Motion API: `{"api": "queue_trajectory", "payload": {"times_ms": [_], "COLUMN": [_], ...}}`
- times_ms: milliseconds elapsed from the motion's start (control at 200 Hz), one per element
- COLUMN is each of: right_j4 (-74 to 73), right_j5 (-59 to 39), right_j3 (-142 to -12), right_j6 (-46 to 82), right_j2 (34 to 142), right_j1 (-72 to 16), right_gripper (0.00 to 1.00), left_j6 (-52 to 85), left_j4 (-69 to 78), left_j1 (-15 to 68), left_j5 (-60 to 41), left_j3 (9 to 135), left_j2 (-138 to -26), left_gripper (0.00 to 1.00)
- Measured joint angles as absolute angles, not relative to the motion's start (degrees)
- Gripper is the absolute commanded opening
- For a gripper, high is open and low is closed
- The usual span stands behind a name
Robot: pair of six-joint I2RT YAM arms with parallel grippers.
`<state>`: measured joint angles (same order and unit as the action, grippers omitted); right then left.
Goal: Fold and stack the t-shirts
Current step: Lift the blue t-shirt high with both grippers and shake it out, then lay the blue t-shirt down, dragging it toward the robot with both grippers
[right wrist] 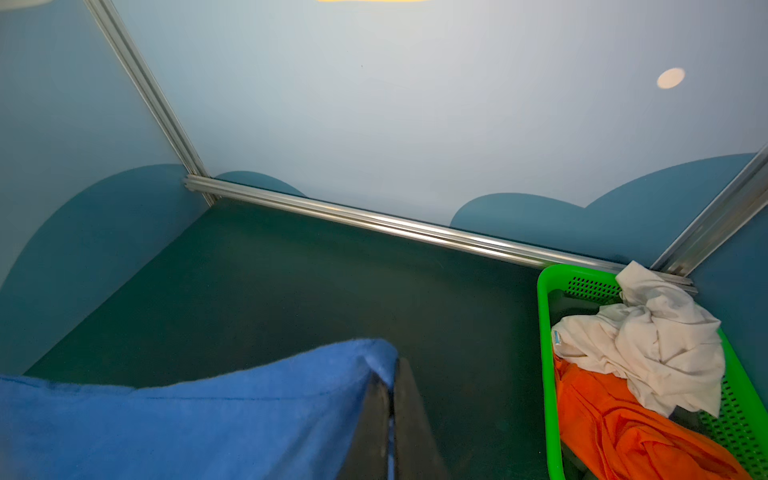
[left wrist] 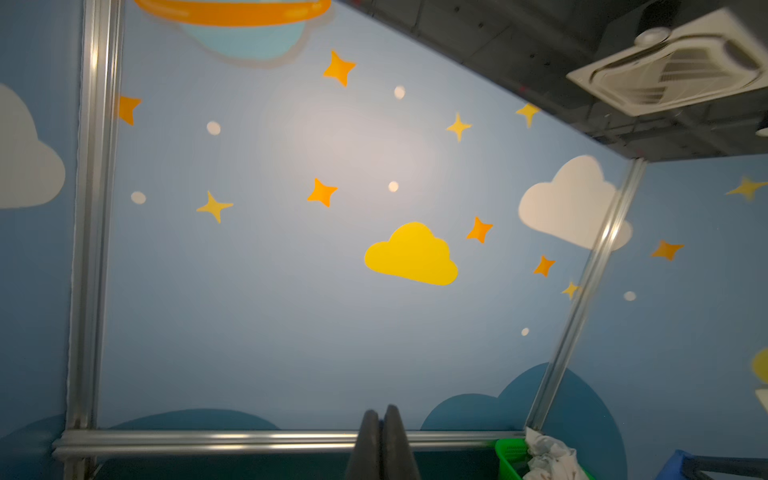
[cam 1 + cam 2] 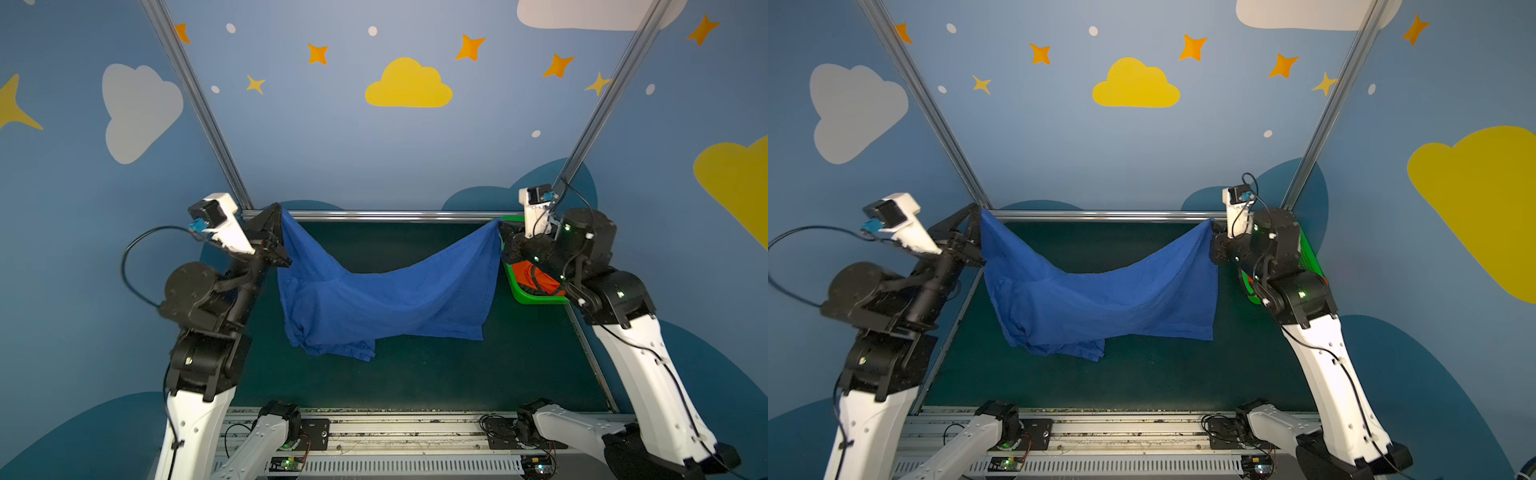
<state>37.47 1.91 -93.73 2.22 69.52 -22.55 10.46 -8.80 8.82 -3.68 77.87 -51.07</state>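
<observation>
Dark green table point(image 3: 436, 382), starry walls | my left gripper point(image 3: 279, 212) and right gripper point(image 3: 501, 226) pinch tight on corners of the blue t-shirt point(image 3: 386, 303) | it sags crosswise between them.

Blue t-shirt point(image 3: 386, 303) across mid-table; open mat point(image 3: 415, 382) in front
</observation>
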Motion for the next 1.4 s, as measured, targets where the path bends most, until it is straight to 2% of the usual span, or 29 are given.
{"api": "queue_trajectory", "payload": {"times_ms": [175, 275, 401, 641, 751, 841, 966, 1066, 1262, 1402], "right_j4": [37.5, 38.1, 38.4, 34.9, 32.4, 30.9, 27.6, 23.3, 19.5, 19.8], "right_j5": [2.3, 1.0, -2.3, -10.5, -13.1, -15.3, -18.2, -20.1, -20.8, -20.9], "right_j3": [-104.9, -115.9, -127.8, -140.4, -140.7, -137.5, -124.5, -107.5, -79.3, -63.9], "right_j6": [1.2, 1.1, 1.3, -0.4, -2.0, -2.9, -3.2, -2.5, 0.1, 4.0], "right_j2": [85.3, 95.0, 102.4, 104.2, 102.2, 99.0, 90.9, 81.7, 68.1, 63.0], "right_j1": [-21.1, -19.1, -16.8, -14.3, -14.0, -14.0, -14.1, -15.0, -21.6, -25.5], "right_gripper": [0.0, 0.0, 0.0, 0.0, 0.0, 0.0, 0.0, 0.0, 0.0, 0.0], "left_j6": [11.9, 13.6, 15.2, 17.5, 18.3, 18.3, 17.9, 16.7, 15.9, 19.1], "left_j4": [-7.2, -6.2, -5.0, -1.2, -0.9, -0.9, -0.1, 0.7, -2.5, -7.9], "left_j1": [6.7, 4.9, 3.6, 2.8, 2.7, 2.7, 3.0, 4.6, 9.3, 12.2], "left_j5": [-0.7, -0.6, -2.2, -8.6, -13.2, -16.8, -21.5, -23.0, -21.0, -16.8], "left_j3": [83.2, 90.9, 101.1, 124.6, 133.3, 134.9, 122.9, 104.2, 67.7, 50.4], "left_j2": [-67.5, -78.4, -85.8, -92.3, -93.4, -92.3, -84.1, -73.2, -49.6, -35.2], "left_gripper": [0.05, 0.05, 0.05, 0.05, 0.05, 0.05, 0.05, 0.05, 0.05, 0.05]}}
